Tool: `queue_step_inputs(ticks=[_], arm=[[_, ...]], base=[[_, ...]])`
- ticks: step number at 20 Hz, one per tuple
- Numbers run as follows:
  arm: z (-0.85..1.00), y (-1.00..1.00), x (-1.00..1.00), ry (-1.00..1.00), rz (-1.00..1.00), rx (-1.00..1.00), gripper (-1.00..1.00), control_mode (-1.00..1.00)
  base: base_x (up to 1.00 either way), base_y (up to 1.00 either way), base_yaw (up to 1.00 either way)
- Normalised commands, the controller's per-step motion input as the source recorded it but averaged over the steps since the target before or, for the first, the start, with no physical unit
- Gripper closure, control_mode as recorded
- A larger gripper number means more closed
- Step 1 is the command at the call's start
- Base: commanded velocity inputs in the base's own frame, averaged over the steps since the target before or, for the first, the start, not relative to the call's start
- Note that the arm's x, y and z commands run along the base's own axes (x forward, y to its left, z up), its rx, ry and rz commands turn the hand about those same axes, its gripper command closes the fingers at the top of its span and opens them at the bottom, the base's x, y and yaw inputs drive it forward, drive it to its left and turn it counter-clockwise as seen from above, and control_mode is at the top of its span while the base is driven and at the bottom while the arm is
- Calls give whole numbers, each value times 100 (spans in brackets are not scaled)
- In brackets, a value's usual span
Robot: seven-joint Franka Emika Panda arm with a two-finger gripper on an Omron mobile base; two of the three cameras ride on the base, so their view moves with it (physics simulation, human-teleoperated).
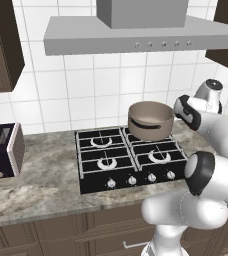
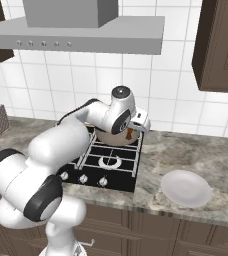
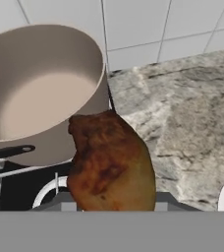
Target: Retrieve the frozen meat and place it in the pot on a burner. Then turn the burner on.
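Close up, reddish-brown frozen meat [image 3: 109, 165] with paler patches, gripped in the jaws, beside tan pot [image 3: 40, 93].

Open pot [image 3: 35, 93] mouth at upper left, unobstructed; range hood [image 1: 136, 32] overhead; counter with white plate at right.

The white arm rises from its base, bends at the dark elbow joint and reaches forward. Its wrist is turned downward at the far end. The pincer [image 2: 130, 133] hangs below the wrist and is closed on the frozen meat [image 3: 109, 162], which sits between the finger tips. The forearm lies nearly level, with the hand pointing down.
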Motion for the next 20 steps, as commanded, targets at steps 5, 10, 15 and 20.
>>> queue_step_inputs(ticks=[5,10,15,20], arm=[[21,18,19,2,-2,0,100,-100],[11,28,9,4,0,0,100,-100],[0,42,19,0,-4,0,100,-100],[0,31,32,0,-4,0,100,-100]], base=[[0,0,0],[0,0,0],[0,0,0],[0,0,0]])
